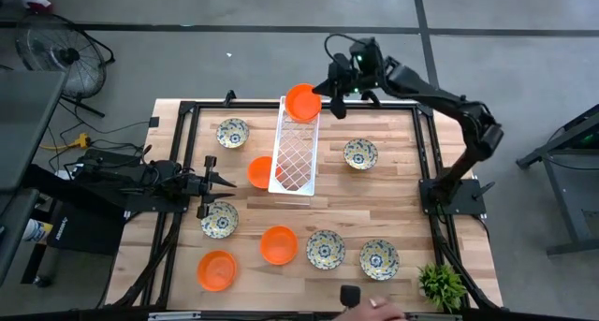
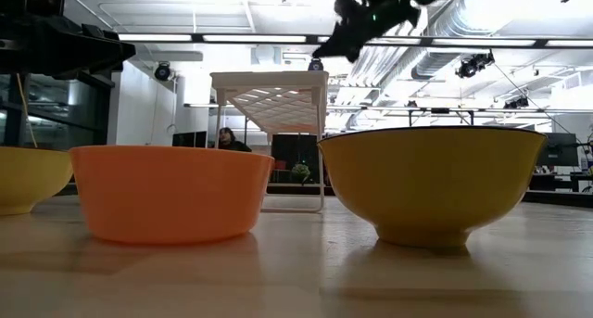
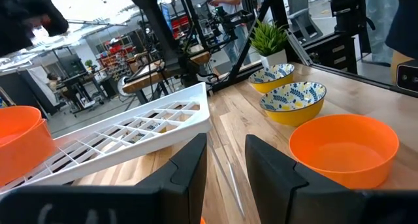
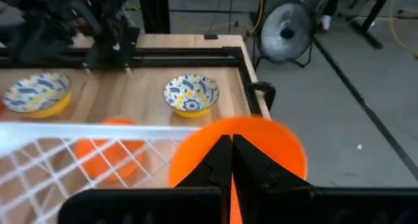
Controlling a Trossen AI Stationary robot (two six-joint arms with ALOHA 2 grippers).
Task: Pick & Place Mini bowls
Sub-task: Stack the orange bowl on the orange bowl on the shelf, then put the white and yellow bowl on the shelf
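A long white lattice tray (image 1: 296,148) stands mid-table on legs (image 2: 271,100). My right gripper (image 1: 328,94) hangs over its far end, shut on a plain orange mini bowl (image 1: 302,102); the tray hides that bowl in the low view. Three more orange bowls (image 1: 279,245) (image 1: 217,269) (image 1: 259,171) sit on the table, the last partly under the tray. Several cream floral bowls (image 1: 232,132) (image 1: 360,153) (image 1: 326,250) stand around them. My left gripper (image 1: 225,182) waits at the table's left, open, with nothing between its fingers (image 3: 189,172). My right gripper has the orange bowl by its right-hand rim (image 1: 318,100), coming from the table's right and slanting down. In the wrist view an orange strip (image 4: 232,198) shows between the shut fingers, which cover the contact itself. I cannot tell whether the bowl rests on the tray's far end or hangs clear.
A small potted plant (image 1: 441,284) stands at the near right corner. A person's hand (image 1: 370,310) and a black object (image 1: 350,294) show at the near edge. Black frame rails (image 1: 426,153) border the table. A fan (image 4: 285,29) stands on the floor beyond.
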